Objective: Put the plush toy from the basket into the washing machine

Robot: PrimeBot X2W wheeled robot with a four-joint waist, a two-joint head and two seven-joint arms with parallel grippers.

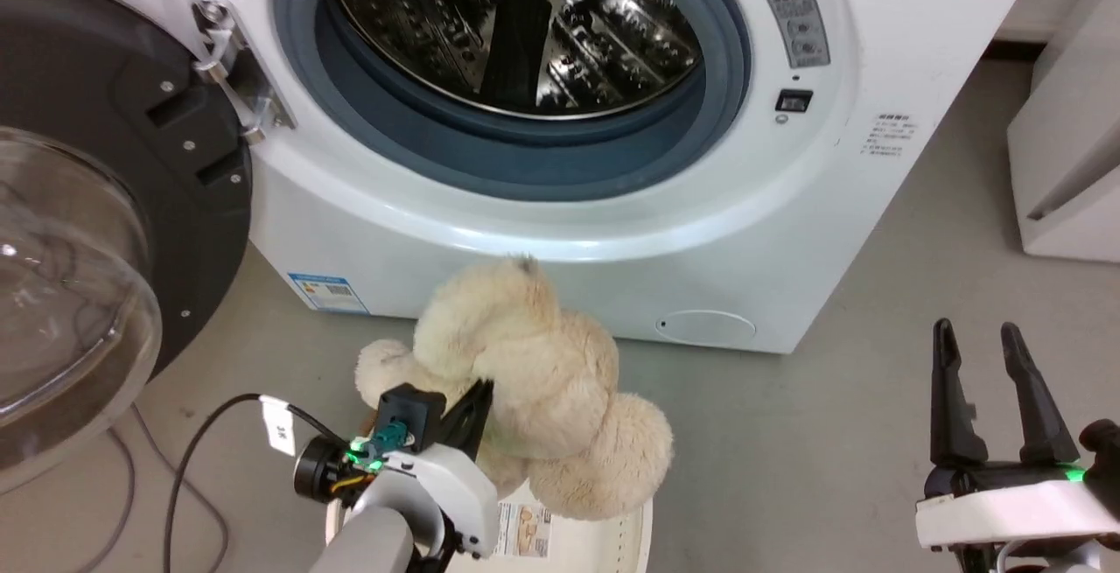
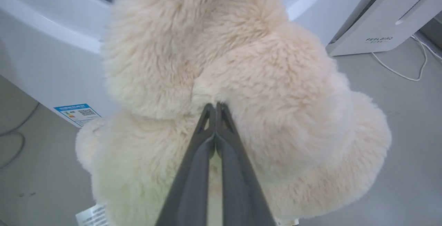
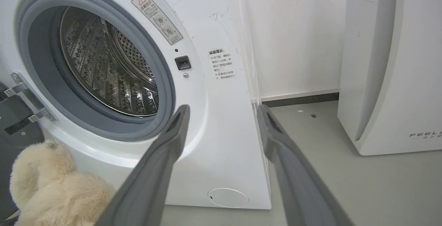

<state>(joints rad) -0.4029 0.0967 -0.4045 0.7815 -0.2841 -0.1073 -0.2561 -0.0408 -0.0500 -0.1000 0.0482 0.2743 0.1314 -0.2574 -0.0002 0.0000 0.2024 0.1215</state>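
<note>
The fluffy cream plush toy hangs lifted just above the basket, whose white perforated wall and bottom label peek out beneath it. My left gripper is shut on the toy's fur; in the left wrist view its fingertips are pressed together in the pile of the toy. Directly behind stands the washing machine, with its steel drum exposed and its porthole door swung wide to the left. My right gripper is open and holds nothing at the lower right, its fingers pointing toward the washer.
A white slanted appliance stands right of the washer, also seen in the right wrist view. Dark cables lie on the grey floor under the open door. A white cord trails by the appliance.
</note>
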